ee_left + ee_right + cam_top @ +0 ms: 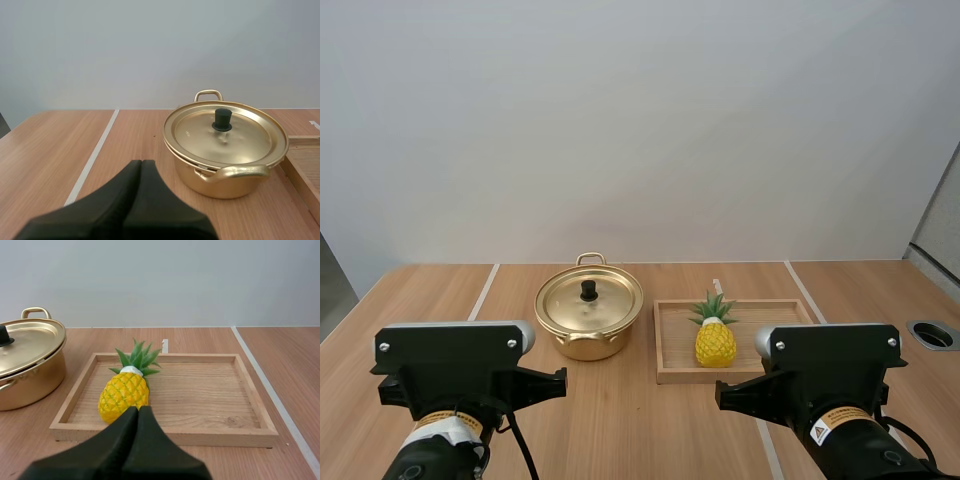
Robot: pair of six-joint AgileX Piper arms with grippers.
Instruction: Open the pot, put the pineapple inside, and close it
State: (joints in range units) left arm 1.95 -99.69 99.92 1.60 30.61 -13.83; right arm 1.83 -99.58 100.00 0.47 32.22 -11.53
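The pot (582, 338) stands on the desk (620, 420) with its lid (605, 305) on, so its inside is hidden. A black knob (588, 290) sits at the lid's middle. Just beside the pot, not touching it, lies the wooden tray (720, 376). The pineapple (716, 342) lies inside the tray, in the half nearer the pot, with its green crown pointing toward the far rim.

The left claw (141, 163) is clenched on nothing, its two fingers pressed together as one dark wedge. It hangs low over the desk on the near side of the pot, apart from it. One pot handle (235, 171) faces this claw, and the other peeks over the lid's far edge. Of the tray, this view catches just a corner, cut off at the frame.

The right claw (138, 409) is also clenched and empty, and it points at the pineapple. Its fingers cover the fruit's near end, but the tips do not touch it. The pot is cut off beside the tray there.

From above, the left arm (455, 365) and right arm (830, 365) hide the desk's front, and the right one covers the tray's near corner.
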